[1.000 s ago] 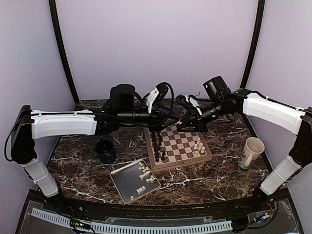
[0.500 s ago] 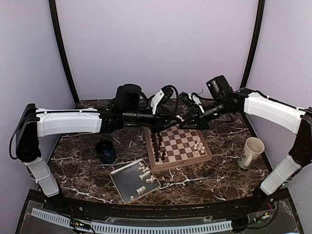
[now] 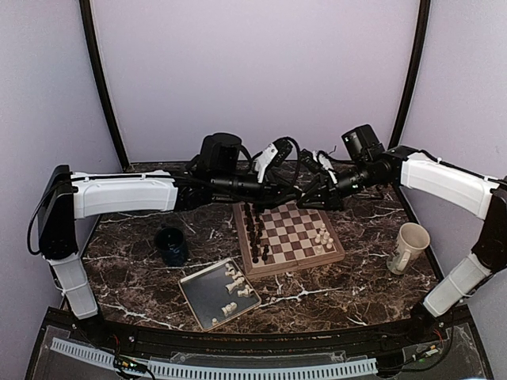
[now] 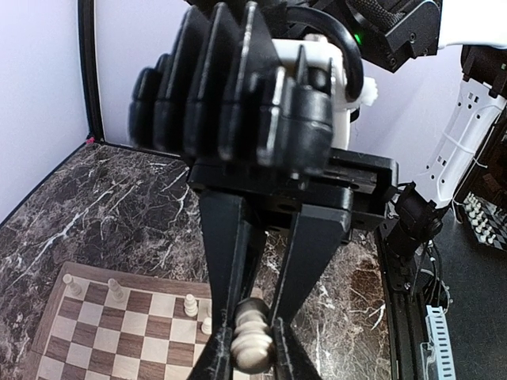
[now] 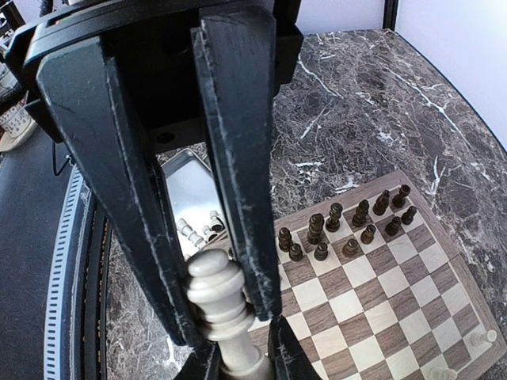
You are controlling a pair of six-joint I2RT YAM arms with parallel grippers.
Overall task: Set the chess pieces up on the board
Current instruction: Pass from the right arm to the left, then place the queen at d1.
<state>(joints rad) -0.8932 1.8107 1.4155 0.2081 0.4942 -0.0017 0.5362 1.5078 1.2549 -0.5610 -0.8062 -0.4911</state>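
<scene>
My left gripper (image 3: 304,192) and right gripper (image 3: 316,194) meet tip to tip above the far edge of the board (image 3: 293,267). Both are closed on one cream-white chess piece (image 5: 215,301). In the left wrist view the piece (image 4: 252,348) is blurred between my own tips, with the right gripper's fingers (image 4: 230,253) coming down onto it. In the right wrist view the left gripper's fingers (image 5: 238,158) flank its head and my own tips pinch its stem. Dark pieces (image 3: 255,233) line the board's left side. A few cream pieces (image 3: 323,237) stand on its right side.
A grey metal tray (image 3: 200,297) with several loose cream pieces (image 3: 236,285) lies at the board's near left. A dark blue cup (image 3: 170,245) stands left of the board. A white cup (image 3: 410,247) stands at the right. Purple walls close in the table.
My left arm has reached rightward along the board's far edge until its gripper met the right gripper. The right gripper has drawn slightly right.
</scene>
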